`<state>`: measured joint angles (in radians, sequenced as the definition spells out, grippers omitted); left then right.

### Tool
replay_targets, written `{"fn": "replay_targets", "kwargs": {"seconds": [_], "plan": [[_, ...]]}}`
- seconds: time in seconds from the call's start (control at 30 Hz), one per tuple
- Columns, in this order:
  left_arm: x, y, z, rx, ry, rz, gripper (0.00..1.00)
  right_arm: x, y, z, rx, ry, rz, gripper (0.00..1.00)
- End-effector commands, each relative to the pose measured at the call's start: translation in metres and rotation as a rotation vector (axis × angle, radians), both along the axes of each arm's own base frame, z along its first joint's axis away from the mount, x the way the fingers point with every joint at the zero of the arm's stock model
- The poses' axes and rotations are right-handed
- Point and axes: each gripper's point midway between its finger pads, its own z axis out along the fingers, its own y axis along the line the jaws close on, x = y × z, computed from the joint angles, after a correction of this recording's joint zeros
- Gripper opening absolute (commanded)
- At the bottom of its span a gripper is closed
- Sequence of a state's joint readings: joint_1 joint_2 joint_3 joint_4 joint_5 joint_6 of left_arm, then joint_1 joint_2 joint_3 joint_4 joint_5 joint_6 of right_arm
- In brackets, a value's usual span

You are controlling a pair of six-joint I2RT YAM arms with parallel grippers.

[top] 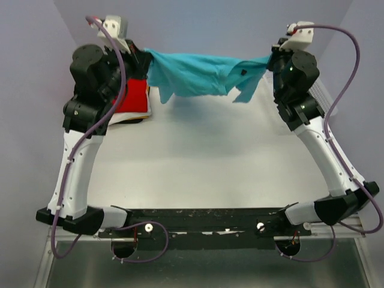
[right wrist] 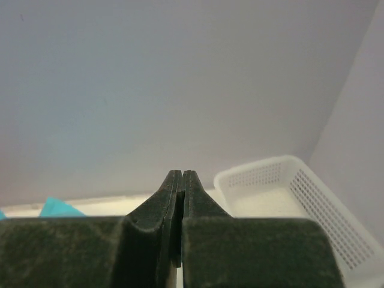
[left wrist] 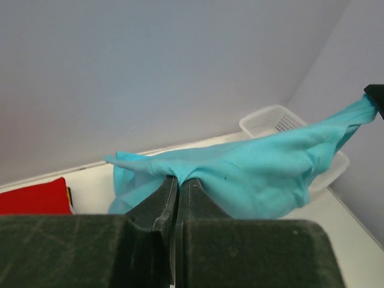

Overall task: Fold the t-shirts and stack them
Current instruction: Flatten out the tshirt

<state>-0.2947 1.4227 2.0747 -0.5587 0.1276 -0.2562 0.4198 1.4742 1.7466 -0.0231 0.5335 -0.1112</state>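
Observation:
The turquoise-blue t-shirt [top: 198, 72] hangs stretched in the air between my two grippers above the far part of the table. My left gripper [top: 144, 57] is shut on its left end; the left wrist view shows the cloth [left wrist: 258, 174] pinched at the fingertips [left wrist: 178, 178]. My right gripper [top: 270, 60] is shut at the shirt's right end. Its wrist view shows closed jaws [right wrist: 182, 173] with only a turquoise scrap [right wrist: 57, 208] at lower left. A folded red shirt [top: 133, 96] tops a stack at far left, with white, yellow-orange and black edges [top: 129, 119] beneath.
The white mesh basket [right wrist: 288, 186] stands at the far right by the wall, also in the left wrist view [left wrist: 270, 120], mostly hidden behind the right arm in the top view. The white table [top: 204, 162] lies below the hanging shirt. Walls close the back and sides.

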Motion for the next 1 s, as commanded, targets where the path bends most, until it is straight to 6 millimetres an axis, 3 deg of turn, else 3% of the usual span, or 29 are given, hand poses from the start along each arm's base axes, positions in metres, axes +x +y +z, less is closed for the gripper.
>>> {"fn": "replay_targets", "kwargs": {"seconds": [0.0, 0.13, 0.2, 0.27, 0.33, 0.37, 0.4, 0.5, 0.53, 0.57, 0.6, 0.67, 0.7, 0.77, 0.83, 0.93, 0.97], "plan": [[-0.007, -0.02, -0.143, -0.002, 0.306, -0.099, 0.0, -0.021, 0.007, -0.099, -0.065, 0.227, 0.09, 0.01], [-0.051, -0.034, -0.299, -0.061, 0.657, -0.096, 0.0, -0.06, 0.012, -0.198, -0.016, 0.476, 0.178, 0.01], [-0.08, -0.035, -0.359, -0.093, 0.81, -0.039, 0.0, -0.083, 0.01, -0.243, 0.041, 0.601, 0.178, 0.01], [-0.113, -0.041, -0.407, -0.128, 0.935, -0.035, 0.0, -0.106, 0.006, -0.289, 0.094, 0.717, 0.162, 0.01], [-0.145, -0.051, -0.442, -0.131, 1.025, -0.079, 0.0, -0.125, -0.003, -0.328, 0.139, 0.804, 0.108, 0.02], [-0.157, -0.053, -0.452, -0.128, 1.057, -0.083, 0.0, -0.135, -0.009, -0.348, 0.165, 0.852, 0.061, 0.05], [-0.166, -0.052, -0.462, -0.128, 1.086, -0.07, 0.08, -0.142, -0.016, -0.363, 0.183, 0.892, 0.011, 0.07], [-0.184, -0.072, -0.46, -0.137, 1.095, -0.191, 0.49, -0.157, -0.041, -0.393, 0.208, 0.963, -0.184, 0.22], [-0.188, -0.078, -0.456, -0.125, 1.083, -0.226, 0.76, -0.157, -0.047, -0.395, 0.205, 0.963, -0.233, 0.3], [-0.189, -0.081, -0.452, -0.11, 1.072, -0.232, 0.98, -0.157, -0.052, -0.394, 0.199, 0.962, -0.273, 0.48], [-0.19, -0.08, -0.449, -0.086, 1.07, -0.22, 0.98, -0.157, -0.057, -0.392, 0.201, 0.958, -0.318, 0.68], [-0.184, -0.074, -0.438, -0.054, 1.045, -0.159, 0.98, -0.158, -0.064, -0.383, 0.207, 0.949, -0.38, 0.95], [-0.179, -0.07, -0.43, -0.046, 1.021, -0.128, 0.99, -0.156, -0.065, -0.378, 0.212, 0.937, -0.391, 1.0], [-0.17, -0.067, -0.41, -0.046, 0.96, -0.103, 0.99, -0.154, -0.062, -0.369, 0.24, 0.916, -0.371, 1.0], [-0.155, -0.069, -0.391, -0.056, 0.879, -0.09, 0.99, -0.15, -0.045, -0.368, 0.288, 0.904, -0.26, 1.0], [-0.128, -0.081, -0.363, -0.039, 0.785, -0.094, 0.98, -0.147, 0.007, -0.376, 0.372, 0.903, 0.068, 1.0], [-0.118, -0.085, -0.363, -0.008, 0.78, -0.09, 0.99, -0.148, 0.025, -0.377, 0.401, 0.895, 0.178, 1.0]]}}
